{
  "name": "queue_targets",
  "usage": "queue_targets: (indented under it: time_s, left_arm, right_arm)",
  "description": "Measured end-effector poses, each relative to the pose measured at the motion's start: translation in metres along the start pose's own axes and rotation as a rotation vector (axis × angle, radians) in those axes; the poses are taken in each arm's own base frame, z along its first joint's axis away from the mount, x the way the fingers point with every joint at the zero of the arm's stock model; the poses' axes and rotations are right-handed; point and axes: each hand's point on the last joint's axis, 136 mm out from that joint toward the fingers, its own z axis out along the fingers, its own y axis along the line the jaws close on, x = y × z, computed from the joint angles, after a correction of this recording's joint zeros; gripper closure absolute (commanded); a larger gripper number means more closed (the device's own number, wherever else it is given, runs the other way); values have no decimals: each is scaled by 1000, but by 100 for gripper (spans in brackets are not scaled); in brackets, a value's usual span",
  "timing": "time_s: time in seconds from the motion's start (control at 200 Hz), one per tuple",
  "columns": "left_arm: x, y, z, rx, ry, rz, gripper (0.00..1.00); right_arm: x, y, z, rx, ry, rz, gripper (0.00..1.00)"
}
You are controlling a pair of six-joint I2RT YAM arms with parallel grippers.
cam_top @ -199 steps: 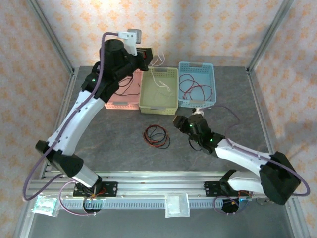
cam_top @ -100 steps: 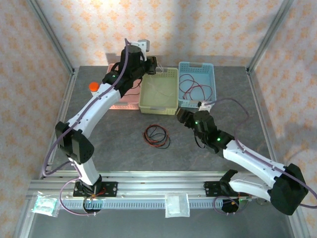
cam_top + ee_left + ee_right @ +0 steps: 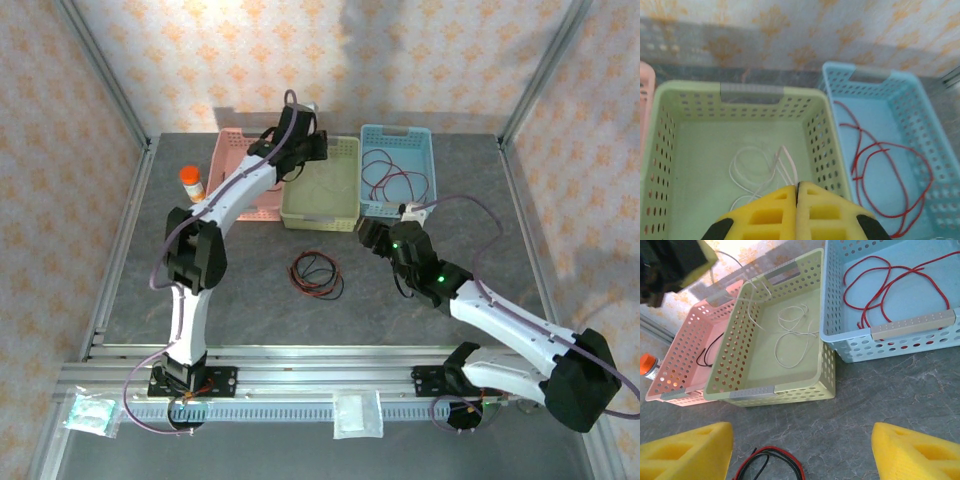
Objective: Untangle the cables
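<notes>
White cable (image 3: 783, 150) is pinched in my left gripper (image 3: 796, 192) over the green basket (image 3: 752, 93). My right gripper (image 3: 802, 445) is wide open, tangled cables (image 3: 767, 450) at bottom middle.

No readable text, label, brand, number or sign on any surface in these views

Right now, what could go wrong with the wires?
1. The left hand, shut over the green basket, seems to pinch the white cable; pulling away could snag it on the holes or drag it out.
2. The red and black cables on the table lie looped together near the open right hand, so it might grab both.
</notes>
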Motion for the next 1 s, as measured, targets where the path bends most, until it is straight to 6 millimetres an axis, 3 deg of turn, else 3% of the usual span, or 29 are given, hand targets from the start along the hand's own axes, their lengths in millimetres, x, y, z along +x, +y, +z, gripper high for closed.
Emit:
queue_targets:
  time_s: [0.025, 0.135, 0.335, 0.516, 0.616, 0.721, 0.866, 1.001]
  left_arm:
    - [4, 2, 6, -9, 13, -1, 100]
    - [23, 12, 23, -38, 69, -25, 79]
    - [31, 16, 25, -54, 94, -52, 59]
    - [38, 18, 19, -57, 113, -56, 56]
    - [43, 17, -1, -38, 125, -61, 55]
    - [40, 14, -36, -13, 93, -73, 55]
    - [40, 11, -95, 28, 15, -92, 55]
    - [64, 5, -128, 42, -7, -81, 55]
  right_arm:
    - [0, 0, 0, 1, 1, 2, 27]
    - [1, -1, 0, 4, 4, 5, 27]
    - [4, -3, 0, 13, 14, 3, 27]
    - [4, -4, -1, 13, 19, -5, 30]
    - [7, -2, -1, 0, 32, -25, 31]
    - [15, 1, 3, -17, 68, -57, 36]
    - [46, 5, 15, -18, 189, -136, 42]
    - [71, 8, 22, 5, 304, -153, 47]
